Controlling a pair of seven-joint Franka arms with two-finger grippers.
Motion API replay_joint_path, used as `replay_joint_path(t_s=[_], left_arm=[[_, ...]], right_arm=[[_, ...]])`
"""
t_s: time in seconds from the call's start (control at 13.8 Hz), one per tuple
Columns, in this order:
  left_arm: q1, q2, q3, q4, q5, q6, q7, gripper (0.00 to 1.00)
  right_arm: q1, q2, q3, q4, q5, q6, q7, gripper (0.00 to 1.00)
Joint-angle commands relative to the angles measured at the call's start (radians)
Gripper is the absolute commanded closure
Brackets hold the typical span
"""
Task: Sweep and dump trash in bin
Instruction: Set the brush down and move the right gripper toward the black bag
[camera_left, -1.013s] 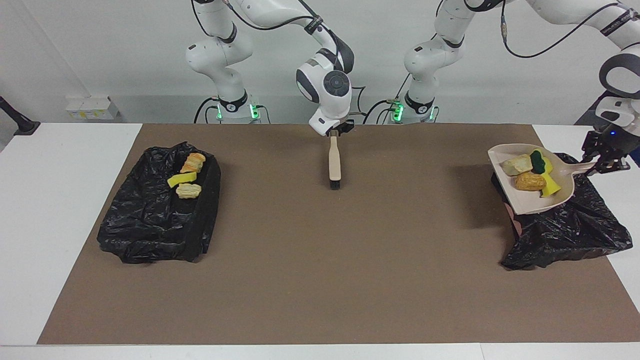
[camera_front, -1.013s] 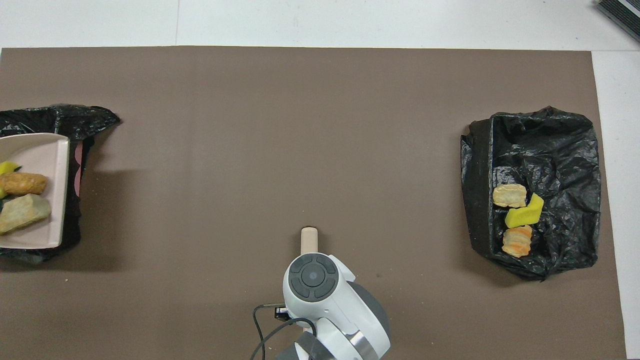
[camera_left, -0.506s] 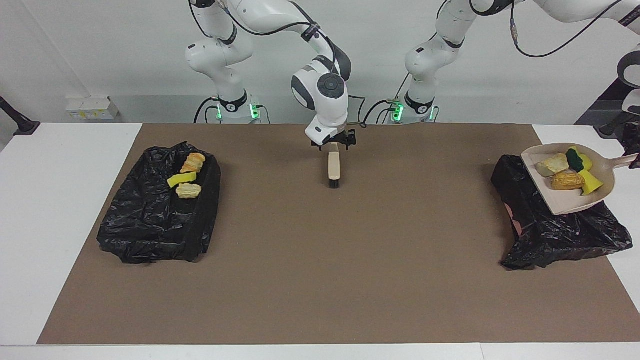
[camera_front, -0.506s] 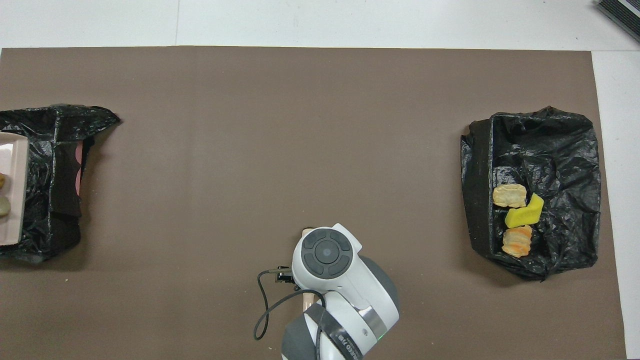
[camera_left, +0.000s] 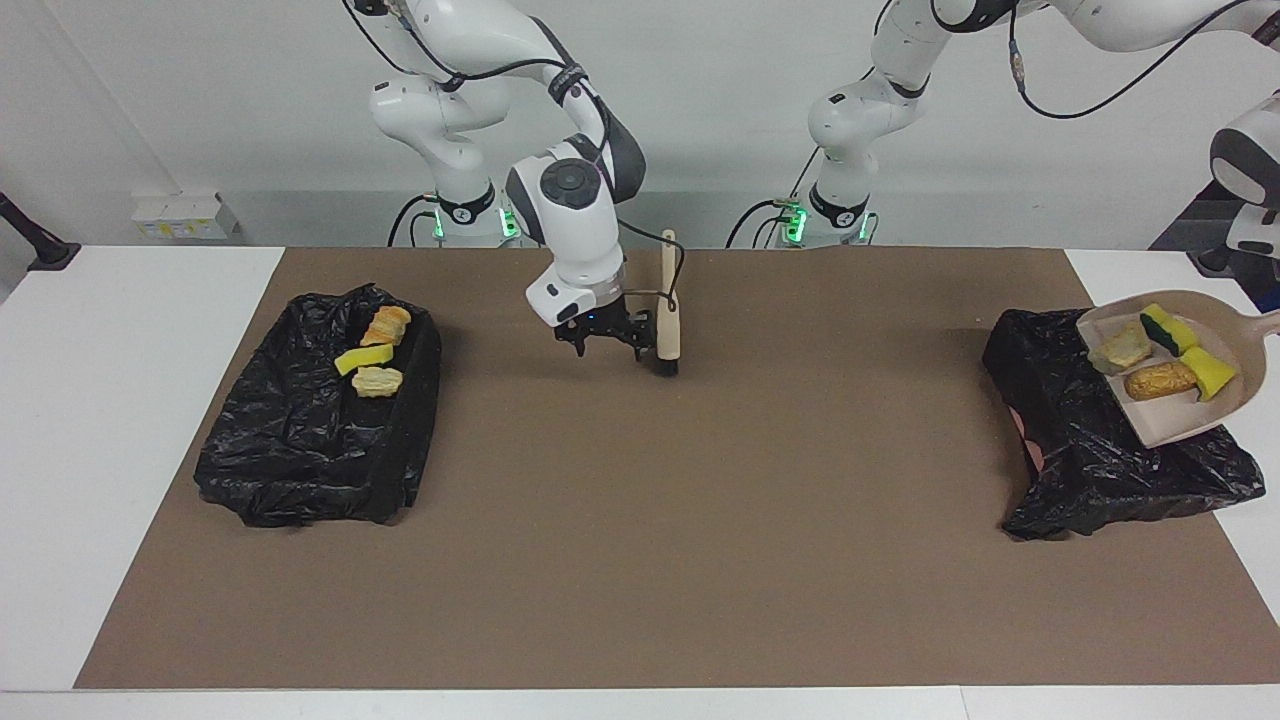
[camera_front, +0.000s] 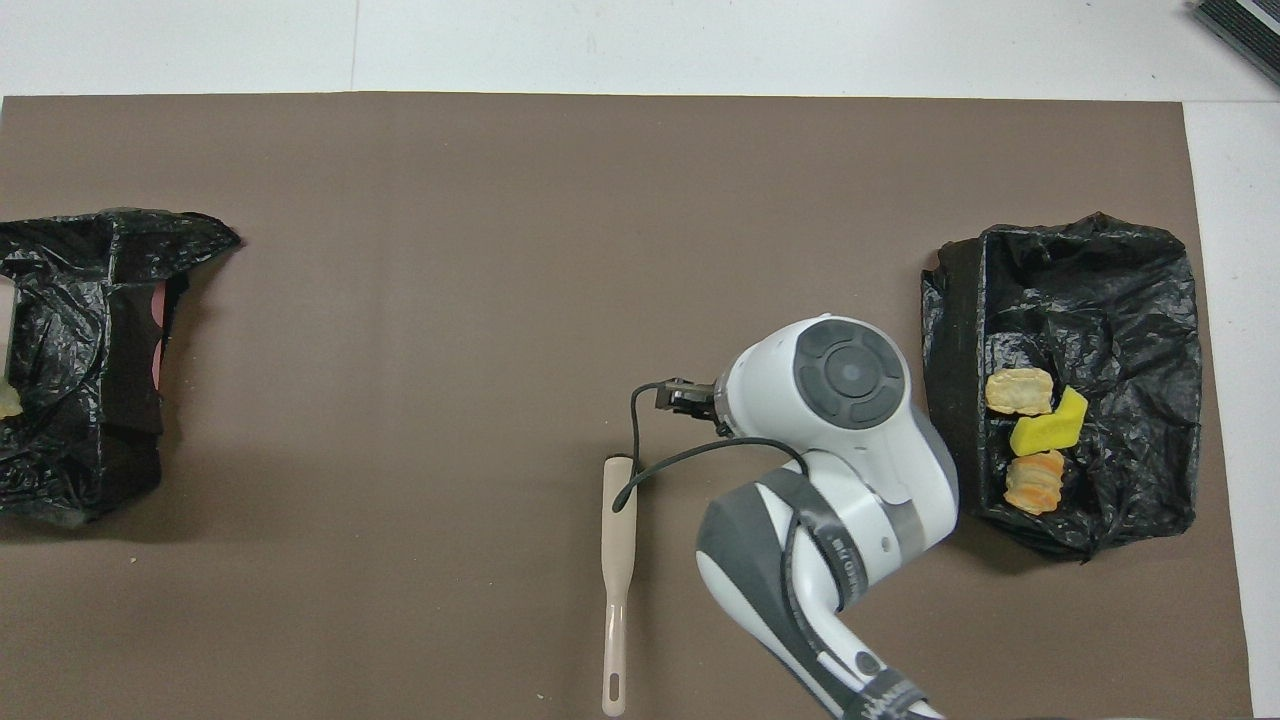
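- Seven trash scraps (camera_left: 372, 355): three in the bin (camera_left: 300, 450) at the right arm's end, four on the dustpan (camera_left: 1180, 420) tilted over the other bin (camera_left: 1100, 470).
- One brush (camera_left: 668, 320) lies flat; right gripper (camera_left: 608, 350) hangs spread and empty beside it.
- Left gripper's off-frame, probably clenching the dustpan handle.

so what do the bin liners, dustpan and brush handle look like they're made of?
Bin liners: thin black plastic film, going by the glossy crinkles. Dustpan: probably rigid moulded plastic, smooth matte beige. Brush handle: smooth pale beige, plastic or light wood; cannot tell which.
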Motion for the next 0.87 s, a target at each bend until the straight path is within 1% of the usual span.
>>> replay_joint_path(t_s=[0.0,0.07,0.14,0.36,0.43,0.51,0.65,0.72,0.8], left_arm=[[-0.057,-0.083,0.013,-0.122,0.163,0.021,-0.153,1.0],[-0.065,-0.1,0.013,-0.144,0.216,0.012,-0.175,1.0],[-0.063,-0.12,0.013,-0.156,0.256,0.009,-0.174,1.0],[-0.048,-0.166,0.015,-0.158,0.265,0.006,-0.165,1.0],[-0.047,-0.183,0.015,-0.158,0.265,0.005,-0.163,1.0],[-0.047,-0.2,0.013,-0.157,0.265,-0.002,-0.16,1.0],[-0.059,-0.212,0.01,-0.149,0.259,-0.018,-0.151,1.0],[-0.065,-0.226,0.005,-0.15,0.242,-0.037,-0.162,1.0],[-0.08,-0.226,0.001,-0.15,0.224,-0.057,-0.168,1.0]], right_arm=[[-0.062,-0.044,0.012,0.055,-0.074,-0.102,-0.023,0.0],[-0.071,-0.045,0.004,0.081,-0.102,-0.145,-0.031,0.0],[-0.071,-0.05,-0.032,0.101,-0.109,-0.187,-0.057,0.0],[-0.076,-0.123,-0.161,0.118,-0.105,-0.239,-0.225,0.0],[-0.088,-0.148,-0.192,0.118,-0.102,-0.251,-0.278,0.0],[-0.108,-0.171,-0.212,0.119,-0.102,-0.271,-0.331,0.0],[-0.167,-0.206,-0.22,0.147,-0.096,-0.338,-0.43,0.0],[-0.189,-0.215,-0.224,0.18,-0.091,-0.403,-0.485,0.0],[-0.194,-0.221,-0.246,0.217,-0.09,-0.463,-0.525,0.0]])
